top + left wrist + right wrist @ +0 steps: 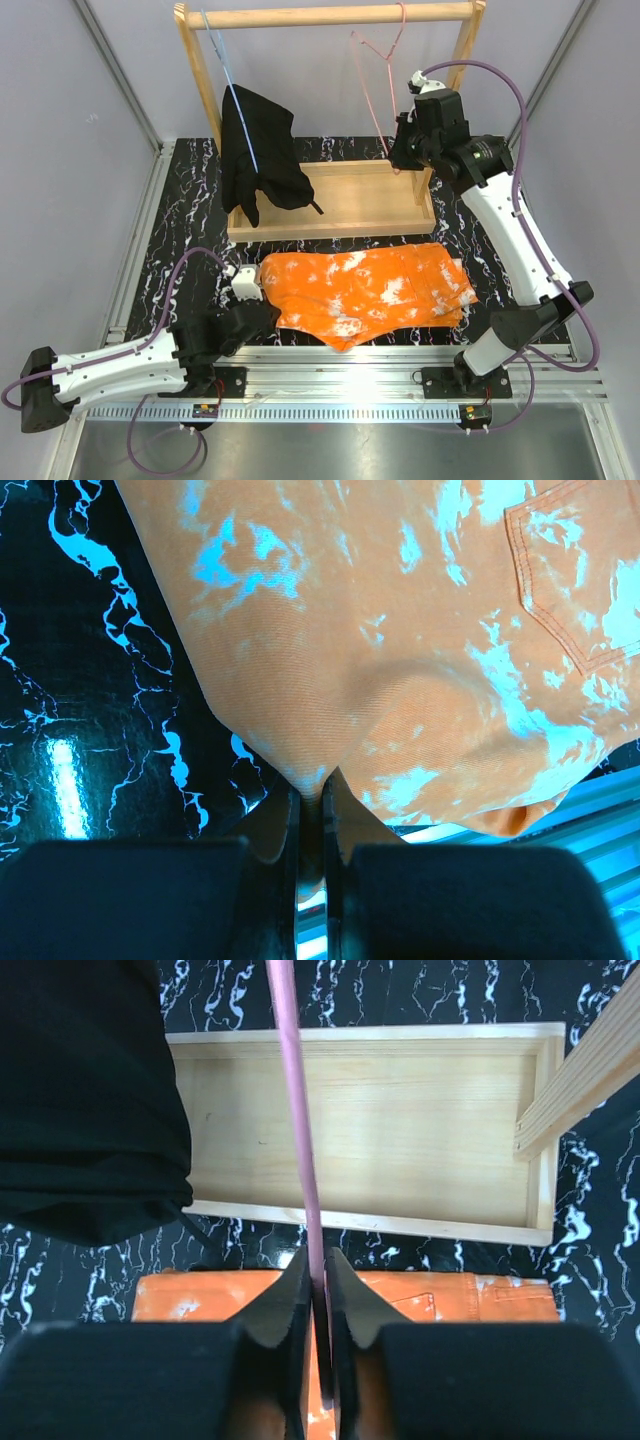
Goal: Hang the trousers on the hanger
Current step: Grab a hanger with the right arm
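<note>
The orange trousers (370,283) with white blotches lie folded flat on the black marbled table in front of the wooden rack. My left gripper (262,316) is shut on their left edge; the left wrist view shows the cloth (400,650) pinched between the jaws at my left gripper (313,785). The pink hanger (378,75) hangs by its hook from the rack's top rail at the right. My right gripper (398,152) is shut on its lower wire; in the right wrist view the pink wire (298,1110) runs down into my right gripper (315,1265).
A wooden rack with a top rail (330,15) and a base tray (350,200) stands at the back. A black garment (258,150) hangs on a light-blue hanger (232,85) at the rack's left. Metal rails (350,365) run along the near table edge.
</note>
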Robot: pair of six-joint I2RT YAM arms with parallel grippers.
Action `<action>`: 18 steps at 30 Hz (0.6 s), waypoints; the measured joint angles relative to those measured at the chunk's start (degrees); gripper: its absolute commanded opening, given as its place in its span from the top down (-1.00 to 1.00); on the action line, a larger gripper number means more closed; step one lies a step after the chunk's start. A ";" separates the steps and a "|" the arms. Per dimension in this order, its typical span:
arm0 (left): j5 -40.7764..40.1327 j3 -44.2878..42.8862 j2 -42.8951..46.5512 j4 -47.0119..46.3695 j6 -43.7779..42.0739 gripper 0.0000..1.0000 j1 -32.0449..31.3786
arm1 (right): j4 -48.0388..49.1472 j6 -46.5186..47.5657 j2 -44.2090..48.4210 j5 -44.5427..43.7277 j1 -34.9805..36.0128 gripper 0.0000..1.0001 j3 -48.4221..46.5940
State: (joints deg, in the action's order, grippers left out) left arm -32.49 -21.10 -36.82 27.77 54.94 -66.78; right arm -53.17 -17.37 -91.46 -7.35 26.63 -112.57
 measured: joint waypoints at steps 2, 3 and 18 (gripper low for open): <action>-0.09 0.00 -0.02 0.00 0.00 1.00 0.00 | -0.35 0.39 0.00 -0.70 0.33 0.91 -0.66; -0.09 0.00 -0.02 0.00 0.00 1.00 0.00 | -0.61 0.55 0.00 -1.33 0.59 0.94 -1.11; -0.15 0.00 -2.03 -0.20 -0.02 1.00 0.00 | -6.86 3.08 -2.99 -10.05 4.85 1.00 -12.50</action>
State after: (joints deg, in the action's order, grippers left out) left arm -32.64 -21.10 -38.85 27.57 54.92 -66.78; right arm -60.03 -14.28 -94.45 -17.41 31.48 -125.08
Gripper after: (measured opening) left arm 0.055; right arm 0.075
